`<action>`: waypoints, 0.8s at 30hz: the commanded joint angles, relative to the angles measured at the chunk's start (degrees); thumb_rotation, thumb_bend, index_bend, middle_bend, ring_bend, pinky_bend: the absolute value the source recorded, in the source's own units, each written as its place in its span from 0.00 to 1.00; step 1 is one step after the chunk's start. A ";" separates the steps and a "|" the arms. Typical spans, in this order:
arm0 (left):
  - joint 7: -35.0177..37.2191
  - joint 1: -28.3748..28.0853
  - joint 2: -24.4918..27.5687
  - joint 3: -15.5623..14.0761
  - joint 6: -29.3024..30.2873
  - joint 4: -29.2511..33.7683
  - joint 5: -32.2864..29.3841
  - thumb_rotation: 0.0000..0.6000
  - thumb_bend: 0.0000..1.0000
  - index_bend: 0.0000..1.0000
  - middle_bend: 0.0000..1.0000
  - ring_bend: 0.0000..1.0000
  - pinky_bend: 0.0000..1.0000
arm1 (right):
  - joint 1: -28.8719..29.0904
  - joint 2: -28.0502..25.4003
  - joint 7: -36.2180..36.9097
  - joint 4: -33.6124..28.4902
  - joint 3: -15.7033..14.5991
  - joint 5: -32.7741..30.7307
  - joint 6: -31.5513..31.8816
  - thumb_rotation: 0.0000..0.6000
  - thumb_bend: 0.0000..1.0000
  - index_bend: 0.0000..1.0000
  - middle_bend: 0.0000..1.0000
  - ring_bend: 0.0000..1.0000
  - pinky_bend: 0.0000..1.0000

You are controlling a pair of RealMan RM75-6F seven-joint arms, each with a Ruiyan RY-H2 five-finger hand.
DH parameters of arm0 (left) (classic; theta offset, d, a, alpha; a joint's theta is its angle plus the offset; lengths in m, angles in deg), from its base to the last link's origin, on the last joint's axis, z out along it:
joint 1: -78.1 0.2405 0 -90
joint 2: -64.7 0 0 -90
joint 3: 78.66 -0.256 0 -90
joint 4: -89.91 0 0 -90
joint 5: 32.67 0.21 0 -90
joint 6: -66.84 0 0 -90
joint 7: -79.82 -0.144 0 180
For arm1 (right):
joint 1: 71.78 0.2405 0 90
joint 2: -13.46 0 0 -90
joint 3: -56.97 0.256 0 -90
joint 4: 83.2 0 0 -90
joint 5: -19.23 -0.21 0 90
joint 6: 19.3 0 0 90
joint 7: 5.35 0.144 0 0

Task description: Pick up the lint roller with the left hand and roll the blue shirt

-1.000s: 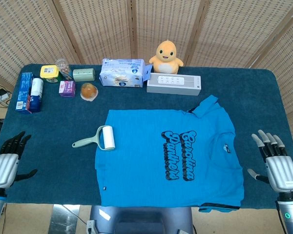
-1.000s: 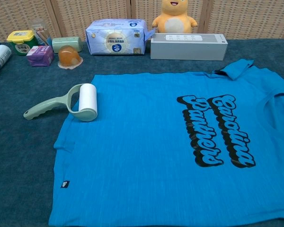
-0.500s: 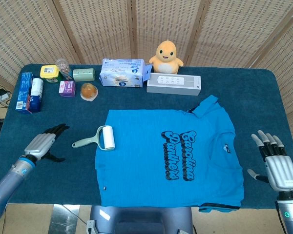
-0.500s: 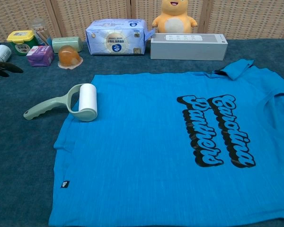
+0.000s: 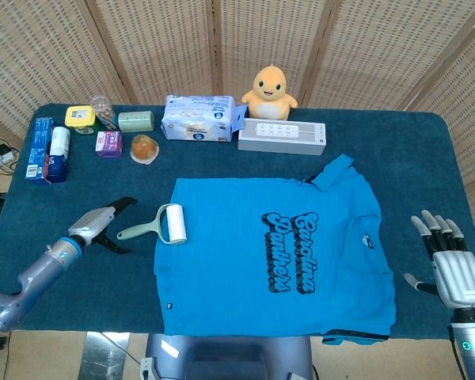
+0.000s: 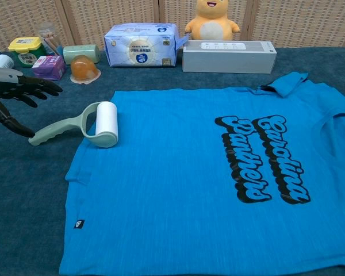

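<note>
We see bare table (image 5: 103, 269) around the left hand (image 5: 103, 224), spread beside the lint roller (image 6: 83, 128) handle (nothing between them). The blue shirt (image 5: 277, 253) lies flat; the orange cup (image 5: 145, 148) and boxes stand well behind.

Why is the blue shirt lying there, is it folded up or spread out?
Spread out: the blue shirt lies flat on the table, its printed lettering fully showing.

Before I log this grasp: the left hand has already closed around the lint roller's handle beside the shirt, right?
Not yet. In the chest view the left hand is open at the handle end of the lint roller, gripping nothing. The handle does lie beside the blue shirt.
</note>
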 commanded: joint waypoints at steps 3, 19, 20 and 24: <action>0.82 -2.93 0.04 0.09 -4.45 -2.10 1.12 1.00 0.04 0.02 0.16 0.01 0.14 | 0.03 0.05 -0.13 0.01 0.11 -0.29 -0.08 1.00 0.00 0.06 0.00 0.00 0.00; -5.04 -9.15 -2.03 -1.75 -10.93 -5.27 -6.88 1.00 0.04 0.13 0.25 0.06 0.20 | -0.03 -0.22 0.23 -0.39 0.21 -0.70 -0.17 1.00 0.00 0.06 0.00 0.00 0.00; -5.41 -9.42 -2.17 -1.83 -10.89 -5.17 -7.27 1.00 0.04 0.13 0.25 0.06 0.21 | -0.03 -0.26 0.29 -0.38 0.23 -0.74 -0.16 1.00 0.00 0.06 0.00 0.00 0.00; -6.68 -10.58 -2.75 -2.24 -10.87 -4.19 -9.35 1.00 0.05 0.13 0.25 0.06 0.24 | -0.05 -0.42 0.62 -0.49 0.25 -0.78 -0.17 1.00 0.00 0.06 0.00 0.00 0.00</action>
